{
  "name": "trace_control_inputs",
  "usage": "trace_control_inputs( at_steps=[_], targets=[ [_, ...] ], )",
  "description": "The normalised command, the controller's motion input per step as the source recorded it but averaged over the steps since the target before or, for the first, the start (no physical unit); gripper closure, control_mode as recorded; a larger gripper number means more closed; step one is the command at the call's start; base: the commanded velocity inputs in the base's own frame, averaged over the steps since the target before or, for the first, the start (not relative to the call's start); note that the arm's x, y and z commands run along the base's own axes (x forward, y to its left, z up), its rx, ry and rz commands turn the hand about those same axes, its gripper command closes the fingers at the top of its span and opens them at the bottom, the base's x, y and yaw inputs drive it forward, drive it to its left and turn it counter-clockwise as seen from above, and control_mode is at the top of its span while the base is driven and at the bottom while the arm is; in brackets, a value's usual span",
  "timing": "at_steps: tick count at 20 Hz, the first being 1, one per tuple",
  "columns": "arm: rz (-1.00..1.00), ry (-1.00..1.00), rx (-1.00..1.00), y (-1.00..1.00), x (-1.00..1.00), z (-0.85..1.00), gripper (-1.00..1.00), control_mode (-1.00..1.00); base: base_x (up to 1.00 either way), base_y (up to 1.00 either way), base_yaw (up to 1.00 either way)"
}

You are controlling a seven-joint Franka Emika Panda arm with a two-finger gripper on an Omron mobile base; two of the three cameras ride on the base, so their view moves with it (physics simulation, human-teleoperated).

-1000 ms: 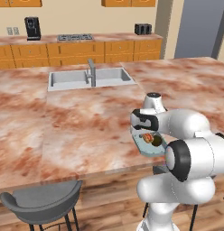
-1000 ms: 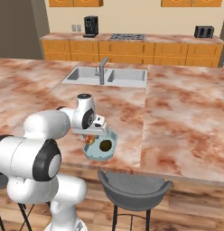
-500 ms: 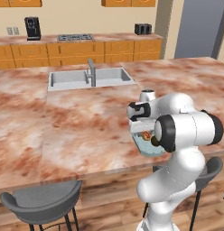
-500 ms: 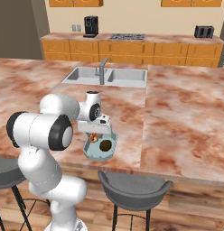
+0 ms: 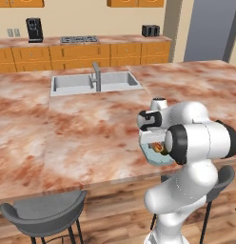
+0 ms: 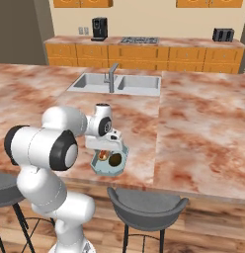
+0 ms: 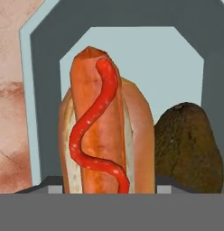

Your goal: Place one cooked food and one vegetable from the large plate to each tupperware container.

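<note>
**The robot places the hot dog in the tub**

The tub [image 6: 97, 168] sits on the surface [image 6: 203, 128], close to the front edge and well in front of the sink [image 6: 117, 84]. This tub looks blue-grey with angled corners and a pale middle. A hot dog [image 7: 105, 135] with a red squiggle of sauce is held by the gripper, in or just over the tub. A dark bumpy avocado [image 7: 188, 144] lies just beside the hot dog, touching it or almost touching.

The gripper [image 6: 108, 147] hangs right above the tub, pointing down. In the hand view the hot dog runs up from between the jaws. The jaws look closed on the hot dog, as tight as it lets them go.

So the step in hand looks like putting the cooked food down in the tub. Next, the gripper would need to let go of the hot dog in this tub and back away. The tub is right under the gripper, with the avocado already in it.
</note>
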Motion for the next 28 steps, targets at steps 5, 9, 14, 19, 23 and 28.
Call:
trace_control_inputs(
  at_steps=[5, 9, 14, 19, 23, 28],
  targets=[
    [0.00, 0.05, 0.00, 0.11, 0.05, -0.05, 1.00, -1.00, 0.00, 0.00, 0.00],
    [0.00, 0.00, 0.00, 0.04, 0.00, -0.05, 1.00, -1.00, 0.00, 0.00, 0.00],
    [0.00, 0.00, 0.00, 0.00, 0.00, -0.09, -1.00, -1.00, 0.00, 0.00, 0.00],
    [0.00, 0.00, 0.00, 0.00, 0.00, -0.02, -1.00, -1.00, 0.00, 0.00, 0.00],
    [0.00, 0.00, 0.00, 0.00, 0.00, 0.00, -1.00, -1.00, 0.00, 0.00, 0.00],
    [0.00, 0.00, 0.00, 0.00, -0.17, 0.23, -1.00, -1.00, 0.00, 0.00, 0.00]
  ],
)
